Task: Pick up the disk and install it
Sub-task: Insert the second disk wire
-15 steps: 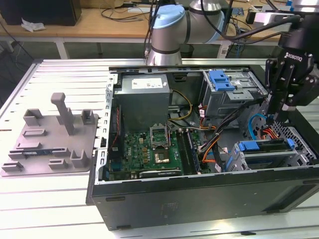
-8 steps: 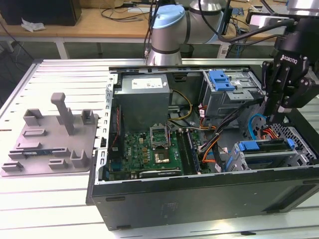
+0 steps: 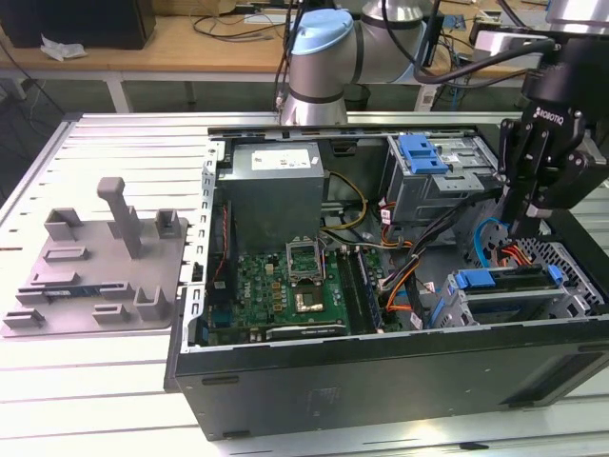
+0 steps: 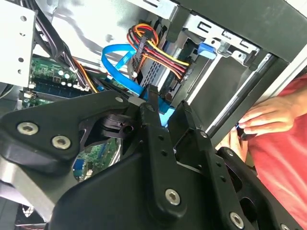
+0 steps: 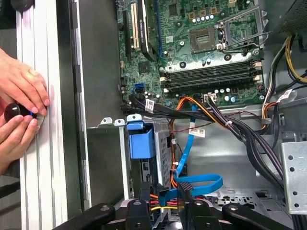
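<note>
At about four o'clock in the exterior view, the disk (image 3: 504, 280) stands on edge in the drive cage (image 3: 571, 303) of the open computer case (image 3: 381, 381), blue rail outward, apparently slid home so its cables can reach. The gripper (image 3: 521, 228) hangs just above it, toward one o'clock. Its jaws stand slightly apart and seem to hold nothing; a blue data cable (image 4: 117, 67) shows in the gap, probably because the plug end sits there.

Bright, even light overhead, perhaps; soft shadows, close foreground slightly blurred.
</note>
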Controlling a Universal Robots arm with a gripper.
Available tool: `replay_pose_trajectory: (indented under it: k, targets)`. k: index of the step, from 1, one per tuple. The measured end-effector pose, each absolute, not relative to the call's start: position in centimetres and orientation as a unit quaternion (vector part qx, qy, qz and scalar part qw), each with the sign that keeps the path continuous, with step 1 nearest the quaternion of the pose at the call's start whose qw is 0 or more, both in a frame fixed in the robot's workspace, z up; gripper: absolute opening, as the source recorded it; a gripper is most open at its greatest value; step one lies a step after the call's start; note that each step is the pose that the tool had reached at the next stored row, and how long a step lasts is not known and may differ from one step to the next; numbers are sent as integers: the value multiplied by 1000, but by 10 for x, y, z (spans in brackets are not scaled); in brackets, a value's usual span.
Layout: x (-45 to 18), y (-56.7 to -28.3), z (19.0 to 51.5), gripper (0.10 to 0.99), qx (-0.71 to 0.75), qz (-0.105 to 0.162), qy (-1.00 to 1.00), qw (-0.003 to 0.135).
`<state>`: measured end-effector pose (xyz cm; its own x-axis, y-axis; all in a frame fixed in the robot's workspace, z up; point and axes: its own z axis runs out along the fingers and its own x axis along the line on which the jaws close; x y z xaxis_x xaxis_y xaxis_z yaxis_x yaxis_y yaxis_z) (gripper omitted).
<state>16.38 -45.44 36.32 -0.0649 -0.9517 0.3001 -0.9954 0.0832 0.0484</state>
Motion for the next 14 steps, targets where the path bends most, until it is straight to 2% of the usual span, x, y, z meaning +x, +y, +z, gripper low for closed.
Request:
replay_pose_trajectory:
  k: [10, 11, 14]
  targets:
    - [165, -454, 363, 361, 664, 84, -731, 129]
    - [165, -454, 363, 345, 664, 84, -732, 129]
    - [165, -454, 363, 161, 662, 84, -734, 129]
